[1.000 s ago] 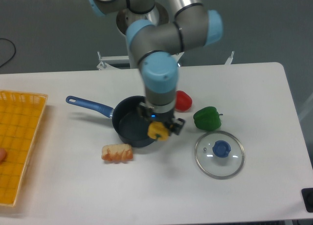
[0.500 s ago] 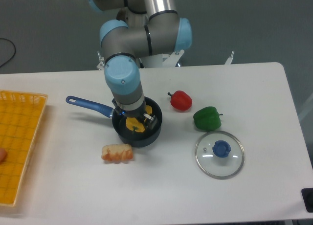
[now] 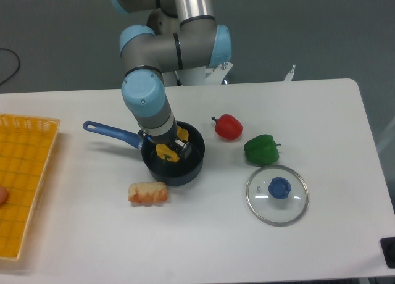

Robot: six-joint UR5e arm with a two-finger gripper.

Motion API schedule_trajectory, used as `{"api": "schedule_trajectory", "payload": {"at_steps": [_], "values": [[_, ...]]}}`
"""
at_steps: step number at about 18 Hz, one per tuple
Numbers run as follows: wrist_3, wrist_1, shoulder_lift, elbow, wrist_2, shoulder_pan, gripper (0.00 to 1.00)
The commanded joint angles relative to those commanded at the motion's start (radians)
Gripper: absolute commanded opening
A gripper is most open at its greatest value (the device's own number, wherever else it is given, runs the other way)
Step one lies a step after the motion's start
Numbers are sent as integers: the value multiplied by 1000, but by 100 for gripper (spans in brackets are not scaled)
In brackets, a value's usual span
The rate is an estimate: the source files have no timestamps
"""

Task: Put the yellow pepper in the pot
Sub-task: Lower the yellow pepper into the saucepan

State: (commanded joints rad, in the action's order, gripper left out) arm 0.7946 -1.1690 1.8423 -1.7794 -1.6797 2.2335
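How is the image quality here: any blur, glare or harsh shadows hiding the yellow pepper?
Fixed camera: lighting is even and soft, shadows faint; the image is slightly soft all over. The glass lid shows mild sheen. The tool hides part of the yellow pepper inside the dark pot.

The gripper (image 3: 170, 148) moves left from the pot's (image 3: 191, 170) front right rim to over its inside, carrying the yellow pepper (image 3: 166, 151) along; the pepper now sits within the pot, lower than before.
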Motion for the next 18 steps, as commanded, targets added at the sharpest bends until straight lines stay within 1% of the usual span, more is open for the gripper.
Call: {"api": "schedule_trajectory", "payload": {"at_steps": [3,10,12,15,18], "values": [[0,15,6,-14,-2,-2,58],[-5,17,15,-31,-8,-8,58],[-5,19,28,-29,-8,-14,58],[-6,51,46,-31,-8,-15,58],[-6,54,60,-32,-9,-24,59]]}}
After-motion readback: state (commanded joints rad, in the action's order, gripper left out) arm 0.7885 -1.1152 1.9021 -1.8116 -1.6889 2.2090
